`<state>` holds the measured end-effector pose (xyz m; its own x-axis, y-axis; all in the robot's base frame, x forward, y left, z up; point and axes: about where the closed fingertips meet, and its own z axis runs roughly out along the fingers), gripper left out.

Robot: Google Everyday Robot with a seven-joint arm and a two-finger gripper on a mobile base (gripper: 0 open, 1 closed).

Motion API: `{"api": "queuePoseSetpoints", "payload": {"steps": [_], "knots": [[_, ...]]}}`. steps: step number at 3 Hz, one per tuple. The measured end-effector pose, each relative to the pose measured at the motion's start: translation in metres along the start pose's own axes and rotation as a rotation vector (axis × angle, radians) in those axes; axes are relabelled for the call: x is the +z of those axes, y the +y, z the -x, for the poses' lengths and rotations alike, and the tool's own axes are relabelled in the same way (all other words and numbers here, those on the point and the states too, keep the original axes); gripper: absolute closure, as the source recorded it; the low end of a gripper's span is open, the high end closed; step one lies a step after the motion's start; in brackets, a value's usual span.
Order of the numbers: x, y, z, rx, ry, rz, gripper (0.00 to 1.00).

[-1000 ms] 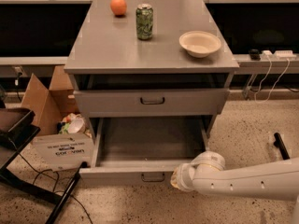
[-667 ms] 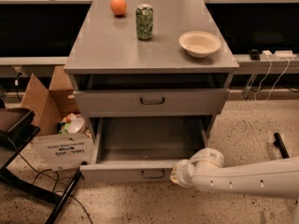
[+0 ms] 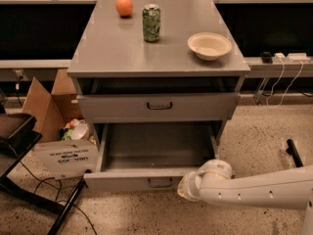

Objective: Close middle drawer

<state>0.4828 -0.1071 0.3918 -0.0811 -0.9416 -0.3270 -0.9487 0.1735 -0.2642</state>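
Observation:
The middle drawer (image 3: 132, 179) is pulled far out of the grey cabinet (image 3: 156, 58). It is a long shallow tray with a low flat front and a small dark handle (image 3: 160, 182) at its centre. Its inside looks empty. My gripper (image 3: 187, 187) is at the end of the white arm that comes in from the lower right. It sits at the right end of the drawer's front, close to the floor. The taller-fronted drawer (image 3: 156, 106) above is shut. No lower drawer shows.
On the cabinet top stand an orange (image 3: 124, 6), a green can (image 3: 151, 22) and a white bowl (image 3: 209, 45). A cardboard box (image 3: 46, 106) with rubbish stands to the left. A black chair base (image 3: 19, 146) and cables lie at the lower left.
Almost nothing has changed. The arm's end stays by the right end of the drawer front, and the drawer is as far out as before.

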Motion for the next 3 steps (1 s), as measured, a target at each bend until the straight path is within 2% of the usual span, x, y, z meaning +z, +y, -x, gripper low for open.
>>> {"api": "queuePoseSetpoints", "payload": {"steps": [1, 2, 3], "knots": [[0.021, 0.014, -0.02, 0.089, -0.004, -0.001, 1.0], [0.04, 0.008, -0.051, 0.192, 0.008, -0.064, 1.0], [0.062, -0.019, -0.078, 0.253, -0.007, -0.167, 1.0]]}}
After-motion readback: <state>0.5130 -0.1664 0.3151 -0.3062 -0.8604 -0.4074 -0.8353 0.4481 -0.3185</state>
